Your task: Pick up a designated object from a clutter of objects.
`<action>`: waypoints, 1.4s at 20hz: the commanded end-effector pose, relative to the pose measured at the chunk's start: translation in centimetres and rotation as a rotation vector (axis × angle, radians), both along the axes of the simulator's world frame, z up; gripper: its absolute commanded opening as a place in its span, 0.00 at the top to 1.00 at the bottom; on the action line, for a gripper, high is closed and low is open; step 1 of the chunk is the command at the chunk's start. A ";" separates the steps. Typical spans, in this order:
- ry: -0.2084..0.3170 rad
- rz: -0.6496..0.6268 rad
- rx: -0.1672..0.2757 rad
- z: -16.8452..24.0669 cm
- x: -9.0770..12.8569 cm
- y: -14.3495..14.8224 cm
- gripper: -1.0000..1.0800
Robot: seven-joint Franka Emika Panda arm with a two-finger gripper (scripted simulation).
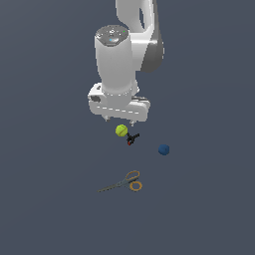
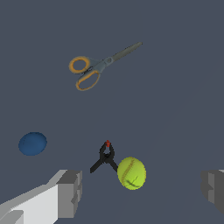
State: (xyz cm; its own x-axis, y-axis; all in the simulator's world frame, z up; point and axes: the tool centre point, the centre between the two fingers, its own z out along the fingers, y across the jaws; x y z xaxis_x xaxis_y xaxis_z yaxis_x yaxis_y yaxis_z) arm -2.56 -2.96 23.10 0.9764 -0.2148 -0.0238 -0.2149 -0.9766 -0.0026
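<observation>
The yellow-green ball (image 1: 121, 130) with thin red seams lies on the dark floor, touching or nearly touching the tiny black-and-red clamp (image 1: 132, 138). My gripper (image 1: 119, 121) hangs well above the ball, open and empty. In the wrist view the ball (image 2: 131, 173) sits between my two grey fingertips (image 2: 70, 192), closer to the middle than to either, with the clamp (image 2: 105, 155) beside it. The dark blue ball (image 1: 164, 149) lies apart toward the exterior view's right and shows in the wrist view too (image 2: 32, 143).
Grey scissors with orange handle loops (image 1: 124, 181) lie nearer the camera in the exterior view, and show in the wrist view (image 2: 99, 66). The white arm (image 1: 119, 55) rises above the clutter.
</observation>
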 end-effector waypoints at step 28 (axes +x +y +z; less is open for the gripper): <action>-0.021 -0.326 -0.011 -13.9 -10.6 -0.4 0.04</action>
